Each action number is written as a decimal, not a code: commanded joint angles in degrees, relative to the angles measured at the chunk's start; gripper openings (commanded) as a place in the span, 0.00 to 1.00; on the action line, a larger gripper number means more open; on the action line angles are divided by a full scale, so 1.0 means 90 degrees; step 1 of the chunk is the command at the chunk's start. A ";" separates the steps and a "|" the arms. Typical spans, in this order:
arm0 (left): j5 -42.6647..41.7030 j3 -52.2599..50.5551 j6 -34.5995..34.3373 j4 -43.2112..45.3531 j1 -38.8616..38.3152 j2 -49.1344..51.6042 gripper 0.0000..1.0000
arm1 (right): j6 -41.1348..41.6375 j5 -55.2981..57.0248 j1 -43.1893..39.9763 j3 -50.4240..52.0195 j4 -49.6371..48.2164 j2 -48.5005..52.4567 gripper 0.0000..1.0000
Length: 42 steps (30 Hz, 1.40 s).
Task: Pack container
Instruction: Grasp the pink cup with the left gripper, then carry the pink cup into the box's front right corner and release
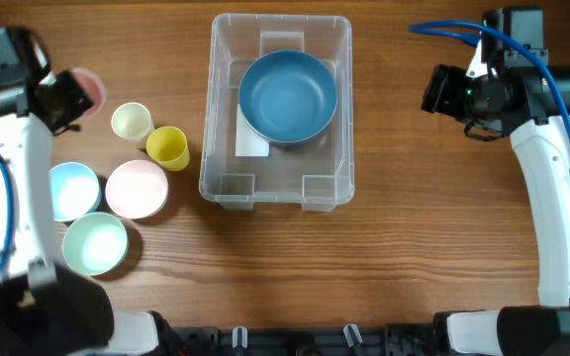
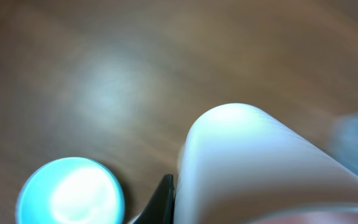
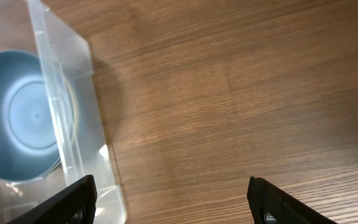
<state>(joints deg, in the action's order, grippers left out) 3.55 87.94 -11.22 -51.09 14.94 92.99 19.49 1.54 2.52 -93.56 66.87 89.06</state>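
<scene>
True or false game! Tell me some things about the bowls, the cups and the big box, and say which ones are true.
1. A blue bowl sits in the bin. True.
2. The yellow cup is in the bin. False: it is on the table, left of the bin.
3. The right tool is open and empty. True.
4. The pink bowl is stacked in the mint bowl. False: they sit side by side.
5. The left tool holds a pink cup. True.

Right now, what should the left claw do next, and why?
Probably carry the pink cup in the left claw toward its right, over the container, since the cup looks gripped and only a blue bowl sits inside.
</scene>
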 commanded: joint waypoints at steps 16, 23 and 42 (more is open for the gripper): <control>-0.0658 0.0998 -0.1824 -0.0816 -0.5700 0.1304 0.04 | 0.0165 -0.0007 -0.0493 0.0034 0.0316 0.0092 0.80; -0.0916 0.0991 -0.2023 -0.1217 -0.5935 0.2404 0.04 | 0.0160 -0.0005 -0.0493 0.0034 0.0333 0.0092 0.80; -0.0913 0.0753 -0.2021 -0.1389 -0.6079 0.2671 0.25 | 0.0160 -0.0005 -0.0493 0.0034 0.0335 0.0092 0.80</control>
<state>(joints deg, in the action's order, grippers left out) -4.23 95.15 -29.26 -63.96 -38.98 116.27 20.29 1.93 -1.93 -93.51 69.84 89.06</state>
